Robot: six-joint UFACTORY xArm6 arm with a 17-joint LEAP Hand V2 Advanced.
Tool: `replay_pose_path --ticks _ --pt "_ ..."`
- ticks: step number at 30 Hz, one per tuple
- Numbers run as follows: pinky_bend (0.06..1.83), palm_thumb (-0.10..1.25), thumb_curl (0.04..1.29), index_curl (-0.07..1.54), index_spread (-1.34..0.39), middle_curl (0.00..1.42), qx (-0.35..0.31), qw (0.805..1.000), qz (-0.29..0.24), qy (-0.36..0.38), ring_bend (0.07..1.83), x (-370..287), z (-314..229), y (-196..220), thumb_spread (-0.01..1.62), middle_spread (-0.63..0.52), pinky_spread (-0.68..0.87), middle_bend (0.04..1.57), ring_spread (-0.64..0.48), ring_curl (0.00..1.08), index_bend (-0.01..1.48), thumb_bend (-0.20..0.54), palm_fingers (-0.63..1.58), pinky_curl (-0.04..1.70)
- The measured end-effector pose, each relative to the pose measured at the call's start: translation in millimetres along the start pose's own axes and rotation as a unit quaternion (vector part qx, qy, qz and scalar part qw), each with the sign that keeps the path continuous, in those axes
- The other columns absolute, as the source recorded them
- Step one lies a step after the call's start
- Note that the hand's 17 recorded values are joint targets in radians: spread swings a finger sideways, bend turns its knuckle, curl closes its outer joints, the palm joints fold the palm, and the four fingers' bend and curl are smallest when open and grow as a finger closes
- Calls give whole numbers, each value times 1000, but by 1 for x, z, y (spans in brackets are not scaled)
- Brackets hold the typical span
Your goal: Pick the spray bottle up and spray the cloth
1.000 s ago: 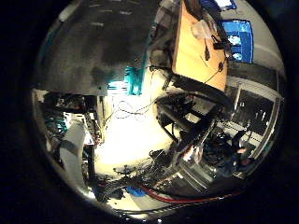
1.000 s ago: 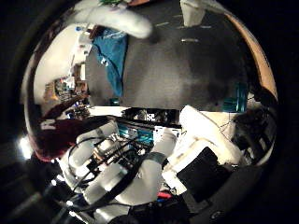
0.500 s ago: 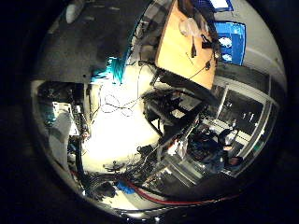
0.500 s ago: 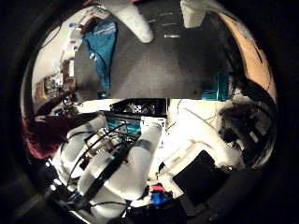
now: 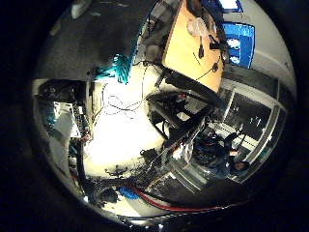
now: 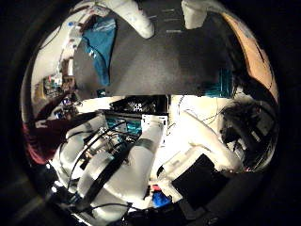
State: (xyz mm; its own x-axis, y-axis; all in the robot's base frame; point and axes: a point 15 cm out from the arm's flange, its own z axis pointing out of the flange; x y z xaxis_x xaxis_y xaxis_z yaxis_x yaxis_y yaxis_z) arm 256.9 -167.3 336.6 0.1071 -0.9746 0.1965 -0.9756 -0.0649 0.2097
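Note:
A teal cloth [image 6: 101, 44] lies crumpled on the dark grey table [image 6: 164, 61], near one of its ends. My hand [image 6: 138, 19] is well above and off the table's edge, far from the cloth. Two white fingers [image 6: 195, 12] reach in from the view's rim, fairly straight, with nothing between them. I cannot make out the spray bottle in either view. The white arm [image 6: 134, 165] fills the space below the table edge in the thumb side view.
A wooden desk [image 5: 193, 48] with small items stands beyond the grey table. On the pale floor [image 5: 123, 130] are a dark chair frame [image 5: 176, 108] and loose wires. A teal object [image 5: 118, 67] hangs at the table's edge. A red sleeve [image 6: 42, 139] shows beside the arm.
Both views have shifted, so the hand has turned and moved; the table and cloth look about the same size as before in the thumb side view. The cloth itself has not moved.

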Motion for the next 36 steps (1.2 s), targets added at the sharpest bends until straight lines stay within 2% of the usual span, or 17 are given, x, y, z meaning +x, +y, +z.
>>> replay_pose_path --ticks 36 --pt "184 752 305 407 -382 353 7 1000 0 0 168 -1 2 -2 1199 -17 388 247 161 124 363 -14 224 261"
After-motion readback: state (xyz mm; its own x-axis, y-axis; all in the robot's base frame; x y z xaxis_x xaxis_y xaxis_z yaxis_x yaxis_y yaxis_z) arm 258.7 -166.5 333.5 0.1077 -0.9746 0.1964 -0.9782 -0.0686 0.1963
